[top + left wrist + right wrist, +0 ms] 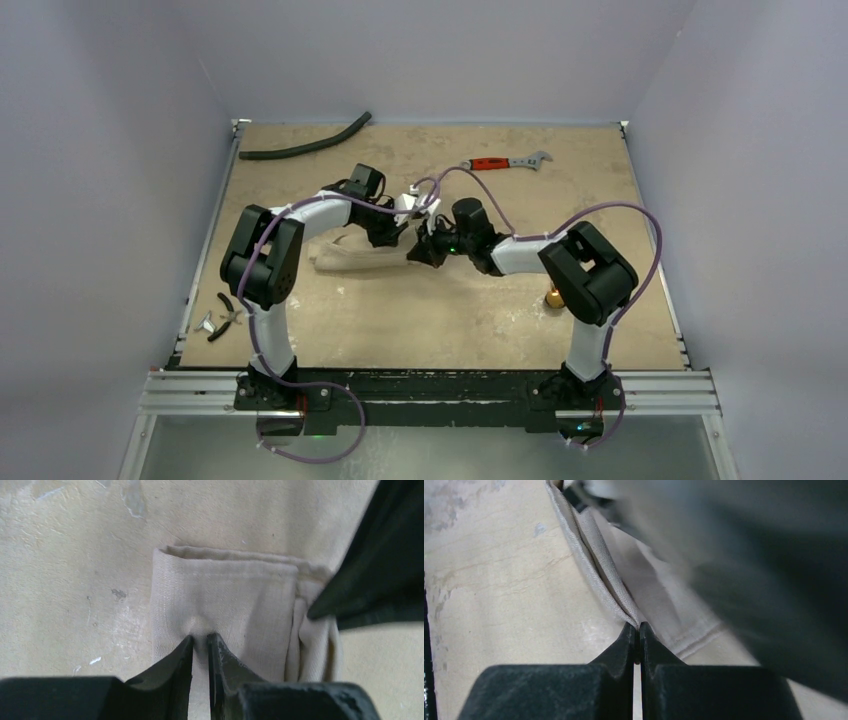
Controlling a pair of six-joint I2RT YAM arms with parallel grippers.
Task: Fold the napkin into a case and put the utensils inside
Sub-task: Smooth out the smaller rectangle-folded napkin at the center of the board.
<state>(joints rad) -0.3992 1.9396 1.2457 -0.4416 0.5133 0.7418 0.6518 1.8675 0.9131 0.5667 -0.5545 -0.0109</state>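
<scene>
The beige napkin (350, 260) lies folded into a narrow strip in the middle of the table. My left gripper (402, 230) is down on its right end. In the left wrist view the left gripper (200, 639) is shut on a small pucker of the napkin (225, 595). My right gripper (420, 250) meets it from the right. The right wrist view shows the right gripper (638, 627) shut on the layered edge of the napkin (596, 565). A gold-coloured piece (553, 298), seemingly one of the utensils, shows beside the right arm's elbow, mostly hidden.
A curved black hose (305, 148) lies at the back left and a red-handled wrench (507, 161) at the back right. Small pliers (222, 318) sit at the table's left edge. The two wrists are close together over the napkin's right end.
</scene>
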